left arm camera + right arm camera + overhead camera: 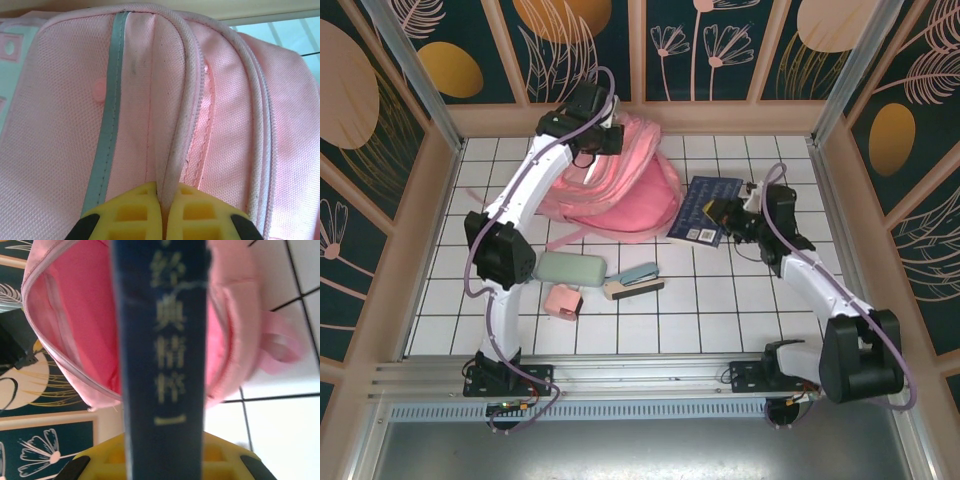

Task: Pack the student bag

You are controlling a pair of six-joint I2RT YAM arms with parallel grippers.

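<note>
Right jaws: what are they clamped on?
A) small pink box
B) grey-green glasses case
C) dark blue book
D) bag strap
C: in the right wrist view the dark blue book stands spine-on between the right jaws, with the pink student bag behind it.

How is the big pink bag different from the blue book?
The student bag is pink; the book is dark blue. The bag is much bigger than the book. The bag is floppy fabric; the book looks stiff. Both are gripped: the left gripper pinches the bag's edge, the right gripper holds the book.
</note>
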